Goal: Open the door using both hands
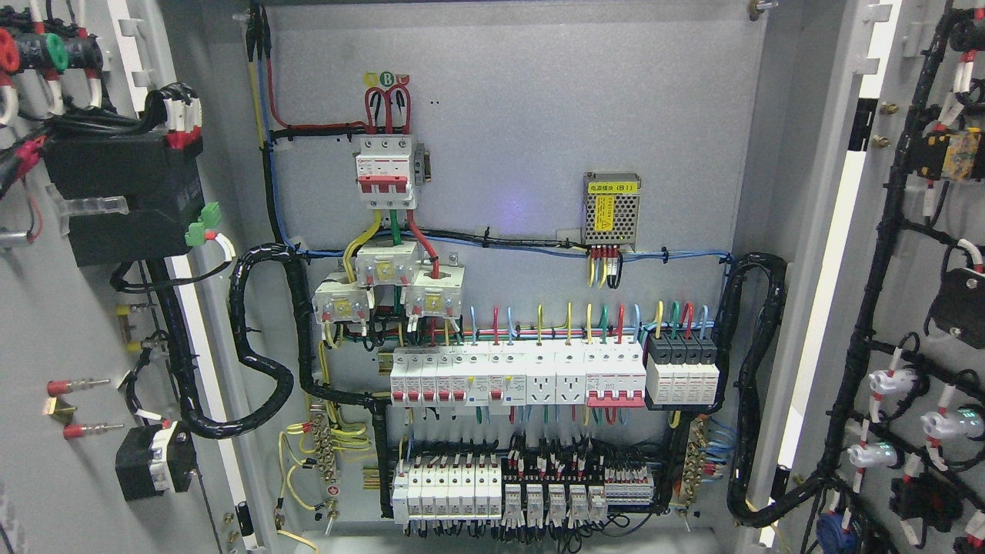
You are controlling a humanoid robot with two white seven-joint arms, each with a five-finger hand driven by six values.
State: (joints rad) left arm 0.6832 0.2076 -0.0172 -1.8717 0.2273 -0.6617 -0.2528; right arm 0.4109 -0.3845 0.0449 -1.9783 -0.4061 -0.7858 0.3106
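Neither robot hand appears in our head view, so we cannot tell their state. Left door point(77, 323) and right door point(908, 292) stand wide open, exposing cabinet point(508, 115) wiring and breakers point(515, 377).

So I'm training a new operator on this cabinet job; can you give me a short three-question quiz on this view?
1. True or false: both cabinet doors, left door and right door, stand open.
2. Which colour is the label on the power supply? A yellow, B blue, C white.
3. Is either robot hand in view?

Key: 1 true. 2 A. 3 No, neither shows.
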